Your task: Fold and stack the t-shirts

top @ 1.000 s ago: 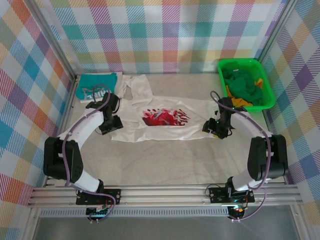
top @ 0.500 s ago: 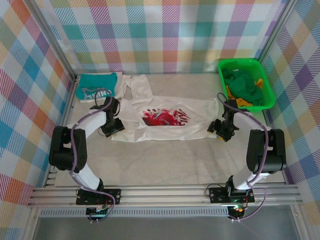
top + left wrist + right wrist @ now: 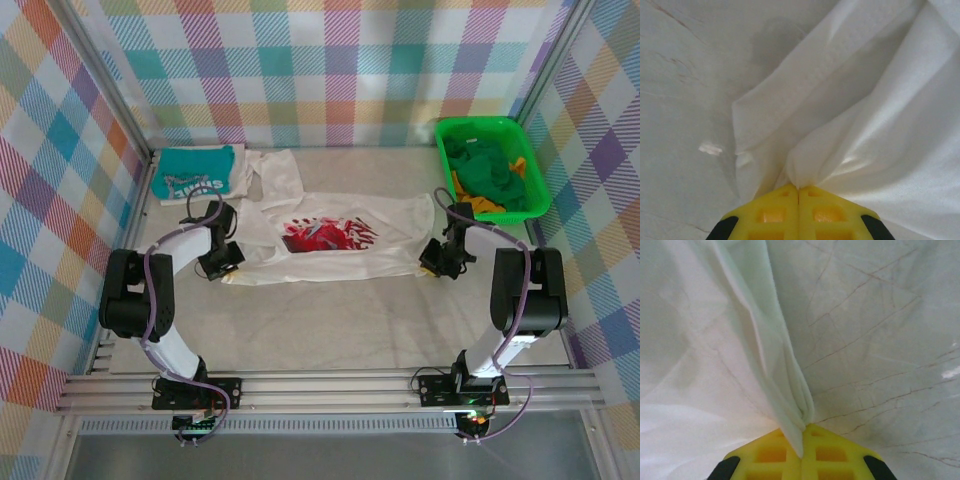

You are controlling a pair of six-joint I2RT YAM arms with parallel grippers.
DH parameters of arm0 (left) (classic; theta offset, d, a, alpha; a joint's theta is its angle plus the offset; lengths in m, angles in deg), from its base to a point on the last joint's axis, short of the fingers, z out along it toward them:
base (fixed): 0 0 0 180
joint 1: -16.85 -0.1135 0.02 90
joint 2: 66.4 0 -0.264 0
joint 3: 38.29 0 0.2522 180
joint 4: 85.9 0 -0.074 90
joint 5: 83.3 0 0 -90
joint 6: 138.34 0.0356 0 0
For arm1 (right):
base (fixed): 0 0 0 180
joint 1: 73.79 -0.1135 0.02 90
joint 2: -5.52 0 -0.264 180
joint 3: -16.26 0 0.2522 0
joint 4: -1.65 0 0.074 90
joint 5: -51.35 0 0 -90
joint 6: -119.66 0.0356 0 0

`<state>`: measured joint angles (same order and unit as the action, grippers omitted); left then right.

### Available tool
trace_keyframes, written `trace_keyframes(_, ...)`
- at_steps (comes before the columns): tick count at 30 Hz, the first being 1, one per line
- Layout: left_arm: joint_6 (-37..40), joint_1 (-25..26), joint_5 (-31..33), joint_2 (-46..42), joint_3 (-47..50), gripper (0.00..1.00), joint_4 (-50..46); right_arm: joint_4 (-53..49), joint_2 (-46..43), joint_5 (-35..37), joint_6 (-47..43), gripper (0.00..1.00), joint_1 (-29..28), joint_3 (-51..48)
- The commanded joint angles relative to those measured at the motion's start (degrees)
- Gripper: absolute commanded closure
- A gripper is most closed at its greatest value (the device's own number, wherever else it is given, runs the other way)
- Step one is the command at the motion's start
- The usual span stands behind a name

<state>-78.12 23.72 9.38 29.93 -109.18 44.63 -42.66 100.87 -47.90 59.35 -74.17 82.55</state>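
Flat on table (image 3: pixel 330 320), white t-shirt (image 3: pixel 330 240), left gripper (image 3: pixel 798 189) clamped on its left edge, right gripper (image 3: pixel 802 432) clamped on its right edge

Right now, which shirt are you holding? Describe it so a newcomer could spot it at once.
On the table, look at the middle: the white t-shirt lies spread there, pinched at either end by the left tool and right tool. Its red-and-dark chest print sets it apart from the folded teal t-shirt in the far-left corner.
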Motion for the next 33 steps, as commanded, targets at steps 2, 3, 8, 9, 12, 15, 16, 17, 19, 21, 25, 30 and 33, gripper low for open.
trace_keyframes(2, 1.21, -2.44, 2.1, -3.88, -0.26, 1.0, -3.94, -2.84, -4.59, 0.44, -0.62, 1.0, 0.57, -1.12)
trace_keyframes(3, 1.37, -2.47, 2.15, -4.94, -0.34, 1.0, -4.86, -4.49, -5.36, 0.09, -1.06, 1.0, 0.71, -0.96)
trace_keyframes(8, 2.05, -2.46, 2.96, -11.34, -0.02, 1.0, -10.11, -12.29, -12.12, 0.03, -2.73, 1.0, 0.73, -1.56)
trace_keyframes(9, 2.01, -2.48, 3.01, -12.28, 0.3, 1.0, -10.7, -13.55, -12.89, 0.07, -3.11, 1.0, 0.73, -1.49)
trace_keyframes(12, 2.25, -2.44, 1.24, -12.93, 1.66, 1.0, -12.4, -16.65, -13.79, 0.65, -3.43, 1.0, 0.69, -2.42)
trace_keyframes(15, 1.88, -2.31, 0.53, -13.1, 4.83, 1.0, -12.47, -15.69, -13.64, -0.56, -2.76, 1.0, 0.68, -5.95)
trace_keyframes(16, 1.72, -2.39, 0.98, -13.12, 6.01, 1.0, -12.29, -15.03, -13.45, -1.03, -2.25, 1.0, 0.67, -7.25)
trace_keyframes(17, 1.49, -2.39, 0.82, -13.18, 7.04, 1.0, -12.21, -14.23, -13.36, -1.72, -1.88, 0.99, 0.71, -8.33)
trace_keyframes(19, 1.05, -2.35, -0.73, -13.34, 8.29, 0.85, -12.15, -13.75, -13.13, -2.39, -1.23, 0.92, 0.71, -9.56)
trace_keyframes(21, 1.08, -2.39, -1.22, -14.3, 8.64, 0.61, -12.95, -14.22, -13.51, -3.47, -1.07, 0.71, 0.69, -9.77)
trace_keyframes(25, 0.81, -2.39, 0.64, -19.7, 6.24, 0.53, -16.73, -17.06, -17.22, -2.23, -0.91, 0.62, 0.68, -7.27)
trace_keyframes(30, 0.52, -2.39, -0.24, -23.68, 0.97, 0.49, -17.16, -17.16, -21.93, -0.95, -0.83, 0.51, -0.32, -2.4)
trace_keyframes(33, 0.51, -2.39, -1.27, -21.1, -0.61, 0.51, -13.84, -14.46, -21.92, -0.94, -0.86, 0.5, -2.18, 0.1)
